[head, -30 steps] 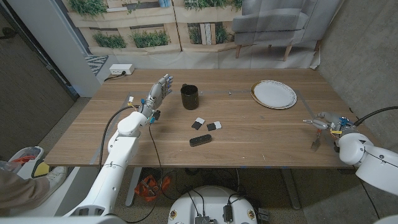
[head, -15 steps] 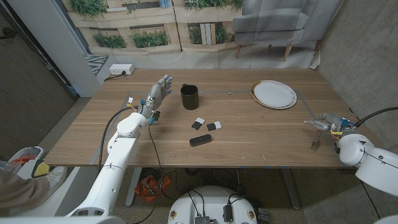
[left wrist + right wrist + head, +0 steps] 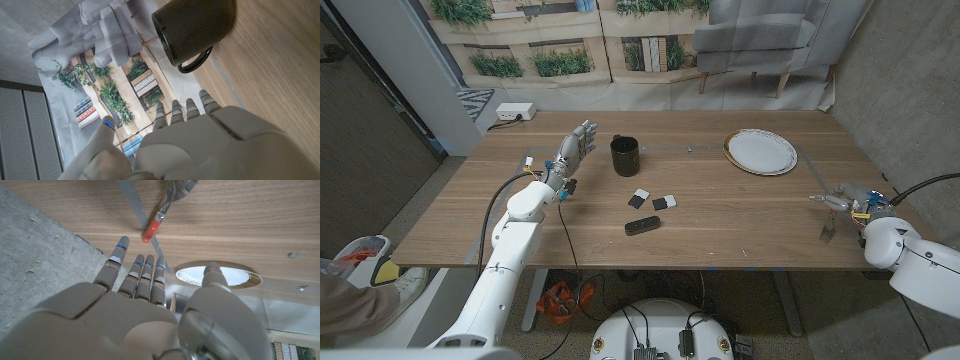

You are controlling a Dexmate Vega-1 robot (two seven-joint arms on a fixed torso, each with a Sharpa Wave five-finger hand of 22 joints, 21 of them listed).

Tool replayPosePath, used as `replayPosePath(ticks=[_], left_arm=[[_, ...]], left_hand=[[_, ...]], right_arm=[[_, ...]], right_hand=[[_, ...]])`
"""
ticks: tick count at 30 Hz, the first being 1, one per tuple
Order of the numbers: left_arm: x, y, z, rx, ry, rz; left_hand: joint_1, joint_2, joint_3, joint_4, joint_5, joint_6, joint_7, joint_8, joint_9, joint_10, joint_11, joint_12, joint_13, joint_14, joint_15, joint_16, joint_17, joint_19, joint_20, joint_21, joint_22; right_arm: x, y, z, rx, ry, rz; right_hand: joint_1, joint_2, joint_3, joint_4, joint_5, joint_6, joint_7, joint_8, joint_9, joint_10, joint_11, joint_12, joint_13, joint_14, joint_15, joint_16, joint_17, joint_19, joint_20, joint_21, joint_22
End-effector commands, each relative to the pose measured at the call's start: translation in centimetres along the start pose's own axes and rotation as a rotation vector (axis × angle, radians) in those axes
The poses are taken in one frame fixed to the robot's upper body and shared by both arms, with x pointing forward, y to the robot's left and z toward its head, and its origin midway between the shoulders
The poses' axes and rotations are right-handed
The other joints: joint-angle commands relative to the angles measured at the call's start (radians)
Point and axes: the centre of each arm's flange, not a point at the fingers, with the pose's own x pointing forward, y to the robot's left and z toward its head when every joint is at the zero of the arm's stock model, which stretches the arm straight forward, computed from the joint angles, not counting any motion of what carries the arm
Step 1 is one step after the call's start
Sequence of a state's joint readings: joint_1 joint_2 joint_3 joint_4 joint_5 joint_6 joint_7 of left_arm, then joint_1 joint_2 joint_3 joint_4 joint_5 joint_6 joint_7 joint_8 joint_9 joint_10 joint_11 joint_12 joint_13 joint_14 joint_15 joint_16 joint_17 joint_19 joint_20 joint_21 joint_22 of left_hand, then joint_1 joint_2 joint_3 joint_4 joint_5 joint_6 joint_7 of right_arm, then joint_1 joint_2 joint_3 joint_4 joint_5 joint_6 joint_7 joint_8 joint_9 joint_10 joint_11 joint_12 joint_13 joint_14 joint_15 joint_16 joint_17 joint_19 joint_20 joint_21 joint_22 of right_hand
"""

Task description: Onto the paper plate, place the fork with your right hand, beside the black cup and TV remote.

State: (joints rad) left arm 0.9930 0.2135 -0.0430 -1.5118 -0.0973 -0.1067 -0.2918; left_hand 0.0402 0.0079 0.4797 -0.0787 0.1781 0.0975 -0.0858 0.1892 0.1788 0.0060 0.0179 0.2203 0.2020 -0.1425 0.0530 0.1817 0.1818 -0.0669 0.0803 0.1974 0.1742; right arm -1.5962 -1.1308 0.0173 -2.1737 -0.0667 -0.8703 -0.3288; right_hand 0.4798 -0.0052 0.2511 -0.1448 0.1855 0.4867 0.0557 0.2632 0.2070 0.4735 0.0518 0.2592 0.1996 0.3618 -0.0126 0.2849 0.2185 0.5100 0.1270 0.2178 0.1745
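A grey fork [image 3: 827, 228] lies on the wood near the table's right front corner. My right hand [image 3: 846, 198] hovers just behind it with its fingers [image 3: 142, 272] spread and nothing in it. The white paper plate [image 3: 760, 151] sits at the back right, and its rim [image 3: 220, 275] shows beyond the right hand's fingertips. The black cup [image 3: 625, 156] stands at the back middle, with the black TV remote [image 3: 642, 226] nearer the front. My left hand [image 3: 574, 150] is raised left of the cup [image 3: 192, 30], fingers straight and apart, holding nothing.
Two small black-and-white blocks [image 3: 639, 198] [image 3: 665, 203] lie between the cup and the remote. A strip of tape [image 3: 135, 207] and a small red-ended thing [image 3: 151, 229] lie on the wood ahead of the right hand. The table's right edge is close to that hand.
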Motion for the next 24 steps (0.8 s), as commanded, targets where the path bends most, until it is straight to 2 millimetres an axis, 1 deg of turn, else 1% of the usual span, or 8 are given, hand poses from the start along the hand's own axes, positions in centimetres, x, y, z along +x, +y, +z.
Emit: replayPosePath(ticks=[1,17,24], left_arm=[[-0.11,-0.21,-0.06,0.002,0.006,-0.002],[0.02,-0.4,-0.09,-0.001,0.002,-0.003],[-0.24,-0.21,0.09,0.008,0.004,0.003]], left_hand=[[0.006,0.002,-0.001,-0.005,-0.001,0.006,-0.001,0.001,0.003,-0.002,0.005,0.006,0.002,-0.009,-0.002,0.006,0.002,0.007,0.003,-0.002,0.003],[0.006,0.002,-0.002,-0.006,-0.001,0.006,-0.001,0.0,0.003,-0.002,0.004,0.006,0.002,-0.009,-0.002,0.006,0.002,0.007,0.003,-0.002,0.003],[0.006,0.002,-0.002,-0.007,-0.001,0.009,0.0,0.001,0.003,-0.003,0.005,0.006,0.002,-0.008,-0.002,0.006,0.002,0.007,0.003,-0.002,0.003]], right_arm=[[-0.19,0.44,-0.77,-0.004,0.024,0.009],[-0.11,0.54,-1.4,-0.008,0.038,0.02],[-0.15,0.68,-1.74,-0.007,0.051,0.023]], right_hand=[[0.001,-0.003,-0.003,0.003,0.008,0.013,0.0,0.004,0.004,0.012,-0.002,0.006,-0.001,0.011,-0.001,0.006,0.001,0.012,-0.003,0.006,0.004],[-0.002,0.0,-0.005,0.007,0.008,0.014,-0.011,-0.001,0.005,0.009,-0.01,0.002,0.0,0.006,-0.018,0.003,0.005,0.015,-0.003,0.005,0.004],[-0.006,0.001,-0.007,0.009,0.008,0.014,-0.016,-0.002,0.005,0.01,-0.013,0.001,0.0,0.004,-0.025,0.002,0.007,0.018,-0.003,0.004,0.005]])
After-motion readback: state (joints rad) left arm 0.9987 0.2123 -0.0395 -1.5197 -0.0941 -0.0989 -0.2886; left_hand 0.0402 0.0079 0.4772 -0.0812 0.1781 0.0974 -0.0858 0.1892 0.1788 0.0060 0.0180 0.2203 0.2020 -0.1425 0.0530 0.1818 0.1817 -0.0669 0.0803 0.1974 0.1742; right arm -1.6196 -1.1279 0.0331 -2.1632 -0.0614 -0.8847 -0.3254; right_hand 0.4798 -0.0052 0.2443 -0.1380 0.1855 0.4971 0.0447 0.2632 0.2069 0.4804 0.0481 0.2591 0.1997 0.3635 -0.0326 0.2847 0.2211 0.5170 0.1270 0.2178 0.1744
